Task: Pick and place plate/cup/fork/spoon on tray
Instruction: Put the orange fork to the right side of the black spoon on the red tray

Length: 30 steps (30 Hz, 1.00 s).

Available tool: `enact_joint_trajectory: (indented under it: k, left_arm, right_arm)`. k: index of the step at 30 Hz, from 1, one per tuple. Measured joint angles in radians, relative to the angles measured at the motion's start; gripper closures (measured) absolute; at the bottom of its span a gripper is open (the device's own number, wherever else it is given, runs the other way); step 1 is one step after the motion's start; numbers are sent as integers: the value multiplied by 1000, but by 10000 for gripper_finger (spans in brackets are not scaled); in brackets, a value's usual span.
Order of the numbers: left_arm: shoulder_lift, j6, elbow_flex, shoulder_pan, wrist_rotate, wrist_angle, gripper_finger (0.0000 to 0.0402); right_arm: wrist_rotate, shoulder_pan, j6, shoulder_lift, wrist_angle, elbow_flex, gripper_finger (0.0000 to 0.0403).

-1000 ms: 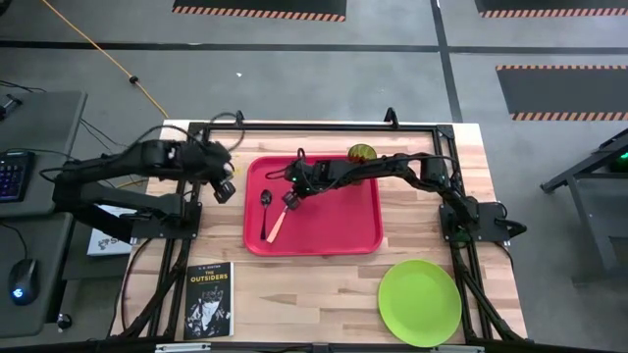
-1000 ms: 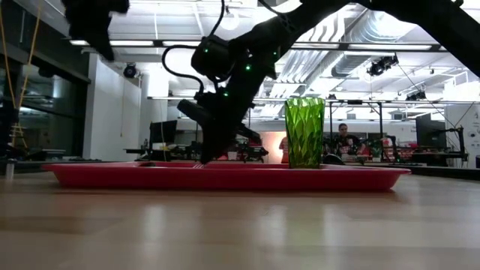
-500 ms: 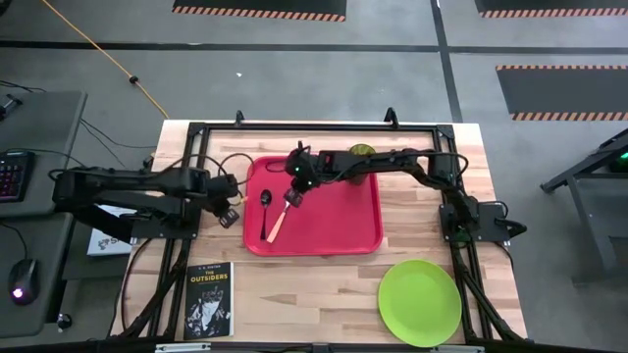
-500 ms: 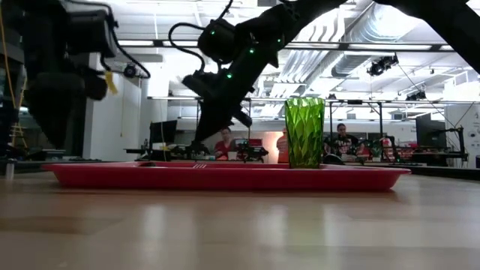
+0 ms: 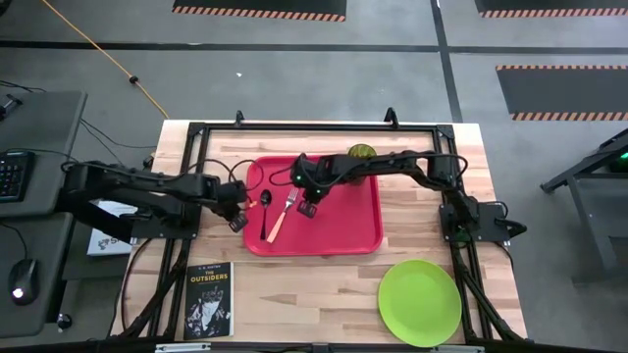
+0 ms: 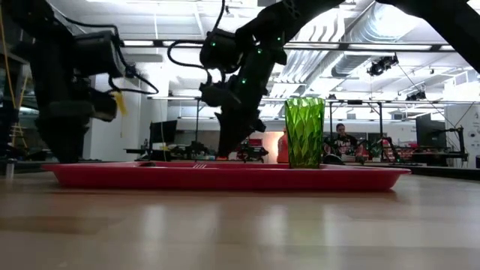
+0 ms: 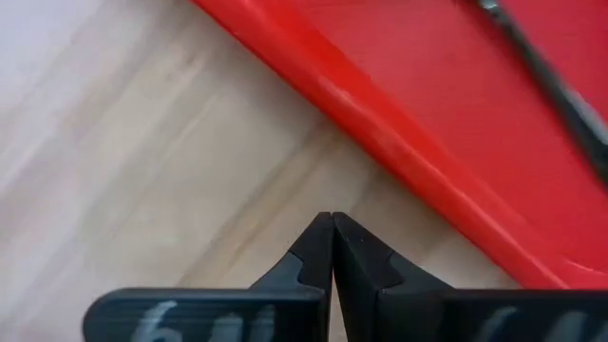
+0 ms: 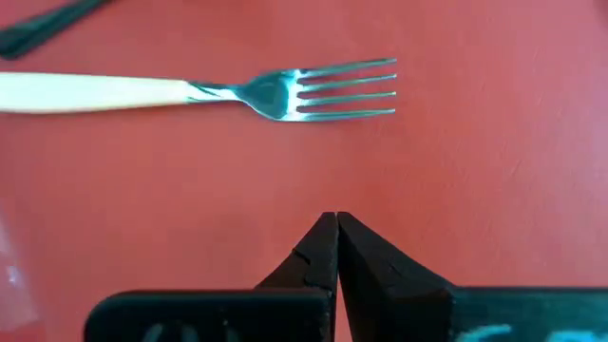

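Observation:
The red tray (image 5: pixel 343 230) lies mid-table. On its left part lie the orange-handled fork (image 5: pixel 278 220), which also shows in the right wrist view (image 8: pixel 285 90), and the dark spoon (image 5: pixel 264 204). The green cup (image 6: pixel 304 131) stands at the tray's far edge (image 5: pixel 361 152), partly behind my right arm. The lime-green plate (image 5: pixel 420 302) lies on the table at the near right. My right gripper (image 8: pixel 336 220) is shut and empty above the tray, just right of the fork's tines. My left gripper (image 7: pixel 332 220) is shut and empty over the wood beside the tray's left rim (image 7: pixel 380 133).
A black book (image 5: pixel 208 299) lies on the table near the front left. A black frame (image 5: pixel 294 127) runs round the table's edges. Bare wood lies between the tray and the plate.
My right gripper has risen from the fork's tines and gone a little toward the table's right edge; the fork stays on the tray. My left gripper has come down and moved toward the near edge and the tray's left rim.

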Motion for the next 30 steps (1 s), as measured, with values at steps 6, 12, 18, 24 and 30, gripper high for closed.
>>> enact_joint_trajectory:
  k: [6, 12, 18, 24, 30]
  left_arm:
    - [109, 71, 7, 1, -22, 45, 401]
    - [102, 73, 24, 0, -37, 31, 401]
    - [84, 69, 20, 0, -50, 63, 401]
    - [88, 66, 20, 0, -50, 77, 401]
    - [89, 66, 12, 1, -63, 160, 401]
  right_arm:
    - [14, -2, 115, 26, 65, -1, 403]
    - [87, 8, 214, 71, 86, -1, 403]
    - [143, 22, 249, 94, 154, 0, 403]
    - [162, 24, 323, 105, 288, -1, 403]
    - [181, 23, 351, 105, 328, -1, 403]
